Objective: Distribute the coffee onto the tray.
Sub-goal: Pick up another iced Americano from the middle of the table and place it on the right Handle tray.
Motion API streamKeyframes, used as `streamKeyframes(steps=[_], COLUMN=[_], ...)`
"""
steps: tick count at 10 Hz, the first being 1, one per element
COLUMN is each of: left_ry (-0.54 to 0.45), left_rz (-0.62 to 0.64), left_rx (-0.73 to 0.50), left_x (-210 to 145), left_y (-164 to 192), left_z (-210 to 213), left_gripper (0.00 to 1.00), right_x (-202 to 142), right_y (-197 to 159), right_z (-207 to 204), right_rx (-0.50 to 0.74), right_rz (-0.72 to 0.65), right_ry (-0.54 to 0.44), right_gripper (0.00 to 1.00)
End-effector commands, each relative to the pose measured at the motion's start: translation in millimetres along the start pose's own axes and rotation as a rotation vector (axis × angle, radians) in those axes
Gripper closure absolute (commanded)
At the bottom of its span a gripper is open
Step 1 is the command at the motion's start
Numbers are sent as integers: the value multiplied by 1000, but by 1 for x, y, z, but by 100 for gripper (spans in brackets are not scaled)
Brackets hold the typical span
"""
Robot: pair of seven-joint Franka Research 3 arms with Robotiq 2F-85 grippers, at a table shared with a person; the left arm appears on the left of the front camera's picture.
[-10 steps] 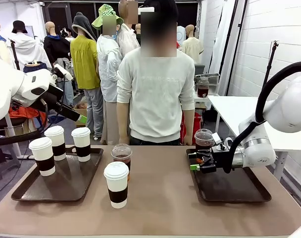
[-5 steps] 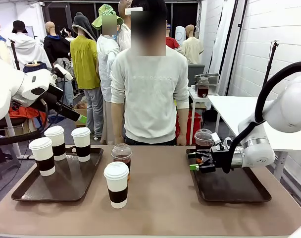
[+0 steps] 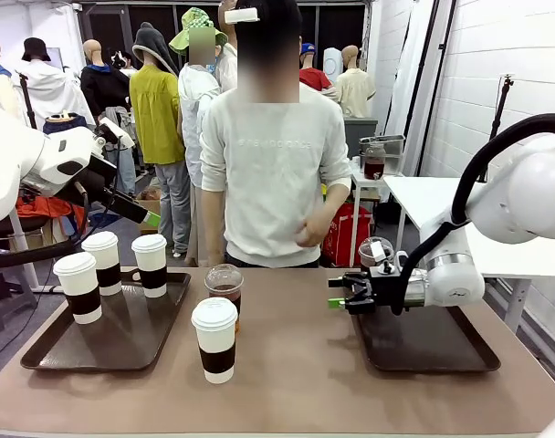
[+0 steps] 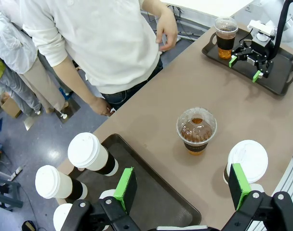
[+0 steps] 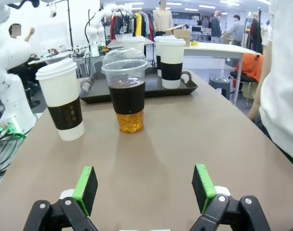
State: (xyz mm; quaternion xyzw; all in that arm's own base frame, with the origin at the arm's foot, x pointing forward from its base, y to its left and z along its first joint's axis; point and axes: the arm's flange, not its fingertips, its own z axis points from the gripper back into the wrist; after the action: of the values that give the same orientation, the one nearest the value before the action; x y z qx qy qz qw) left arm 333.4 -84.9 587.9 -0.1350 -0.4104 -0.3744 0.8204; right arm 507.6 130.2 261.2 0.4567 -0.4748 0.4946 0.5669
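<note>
Sliding off toward nine o'clock, the right gripper [image 3: 338, 292], jaws wide and empty, leaves one dome cup [image 3: 376, 248] standing on the right tray [image 3: 442, 358] and lines up on the mid-table dome cup [image 3: 225, 285].

Bright even light, soft shadows.

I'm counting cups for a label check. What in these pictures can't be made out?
Front view: the dome-lidded cup on the right tray is half hidden behind the right end effector.
Left wrist view: one paper cup on the left tray is cut off by the bottom edge.
Right wrist view: paper cups on that tray overlap behind the clear cup; their number is unclear.
</note>
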Motion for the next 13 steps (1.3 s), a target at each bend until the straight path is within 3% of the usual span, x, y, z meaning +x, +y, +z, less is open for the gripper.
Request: streamKeyframes(steps=[1,7,13], left_ry=[-3,-3,-3], left_rz=[4,4,4], left_rx=[-4,-4,-4], left_x=[-1,-1,-1], left_y=[1,1,1], left_z=[1,1,1], left_gripper=[0,0,0], right_x=[1,8,5], right_y=[-14,-26,0], right_z=[-30,-108,-55], right_rx=[0,71,0], right_rz=[2,-2,-22], right_ry=[4,24,15], right_gripper=[0,0,0])
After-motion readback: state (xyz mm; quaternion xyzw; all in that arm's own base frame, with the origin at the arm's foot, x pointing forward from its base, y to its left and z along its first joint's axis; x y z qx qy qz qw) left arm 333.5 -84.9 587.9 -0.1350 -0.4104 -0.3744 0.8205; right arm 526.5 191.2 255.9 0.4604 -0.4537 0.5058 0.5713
